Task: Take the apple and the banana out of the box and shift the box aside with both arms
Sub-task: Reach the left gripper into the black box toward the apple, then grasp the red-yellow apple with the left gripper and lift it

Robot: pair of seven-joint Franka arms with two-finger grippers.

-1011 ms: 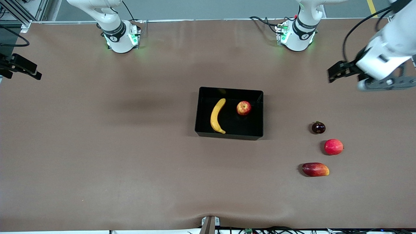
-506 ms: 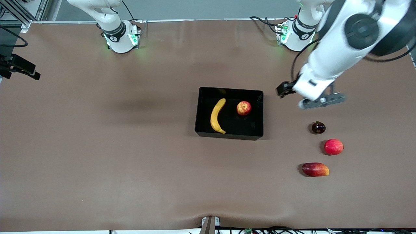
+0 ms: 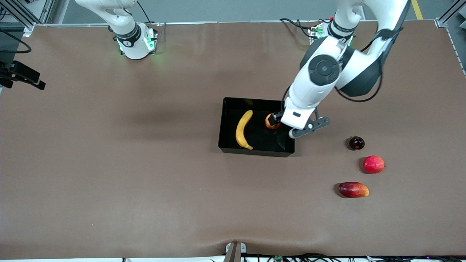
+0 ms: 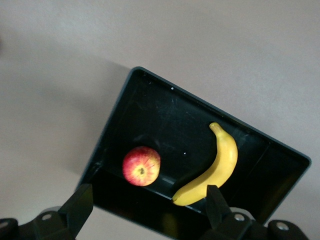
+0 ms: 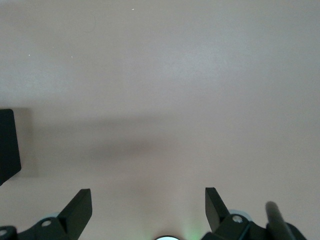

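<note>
The black box (image 3: 256, 152) sits mid-table. In it lie the yellow banana (image 3: 243, 130) and the small red-and-yellow apple (image 3: 269, 122), which is partly hidden under my left hand. My left gripper (image 3: 282, 127) is open and empty. It hovers over the box's end toward the left arm, high above the apple. The left wrist view shows the box (image 4: 113, 134), the apple (image 4: 141, 166) and the banana (image 4: 220, 162), with the left gripper (image 4: 148, 197) open above the box wall beside the apple. My right gripper (image 5: 146, 200) is open and empty over bare table; that arm waits.
Three other fruits lie toward the left arm's end, nearer the front camera than the box: a dark purple round fruit (image 3: 356, 142), an all-red apple (image 3: 374, 164) and a red-and-yellow mango (image 3: 353, 189). Brown table surface stretches all round the box.
My left arm has swung in from the left arm's end of the table and now hangs over the box beside the apple. The fruits and box have not moved.
</note>
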